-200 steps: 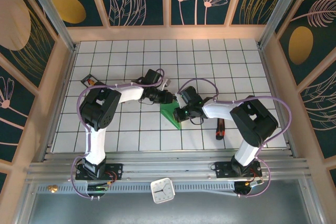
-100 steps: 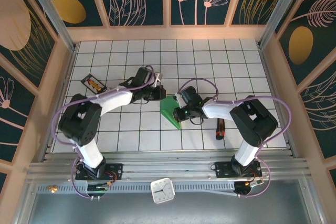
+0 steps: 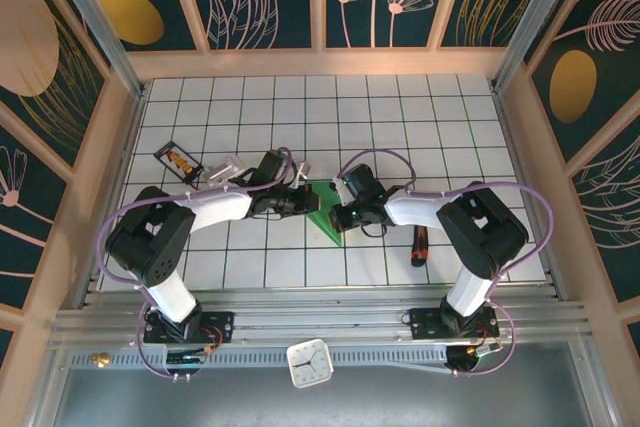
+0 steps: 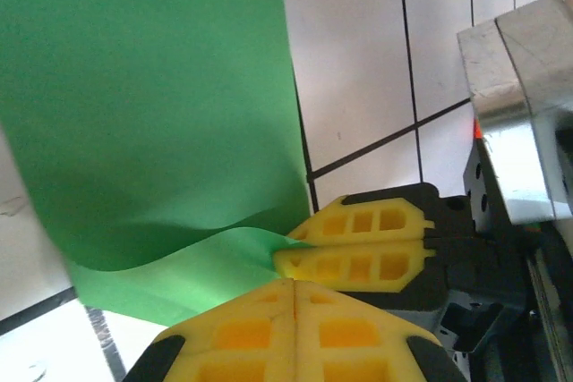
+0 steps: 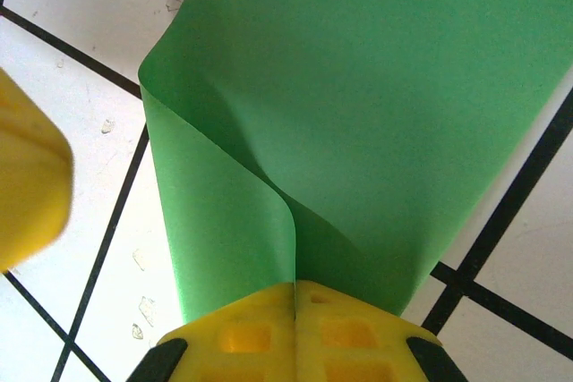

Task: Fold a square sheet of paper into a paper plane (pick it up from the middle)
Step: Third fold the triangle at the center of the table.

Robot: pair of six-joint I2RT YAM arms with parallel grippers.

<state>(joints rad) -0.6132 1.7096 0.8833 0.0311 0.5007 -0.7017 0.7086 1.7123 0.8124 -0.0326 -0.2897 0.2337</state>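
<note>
The square sheet of paper [image 3: 327,217] is bright green and folded into a narrower wedge on the tiled table, its tip toward the near edge. My right gripper [image 3: 341,215] is shut on its right edge. In the right wrist view a curled flap of the paper [image 5: 358,87] rises straight out of the right gripper [image 5: 295,285]. My left gripper [image 3: 306,201] sits at the paper's left edge, shut. In the left wrist view the left gripper [image 4: 294,284] lies just over the paper [image 4: 152,114], a finger's width from the right gripper's fingers [image 4: 358,266]. Whether it pinches paper is hidden.
A red-handled tool [image 3: 420,244] lies on the near side of the right forearm. A small dark packet [image 3: 178,159] lies at the table's left. Wooden walls ring the table [image 3: 400,117]. A small clock [image 3: 309,362] sits on the rail below the arm bases.
The left gripper closed and rose a little, ending at the paper's left edge, its elbow swinging out left. The right gripper has kept its grip and place.
</note>
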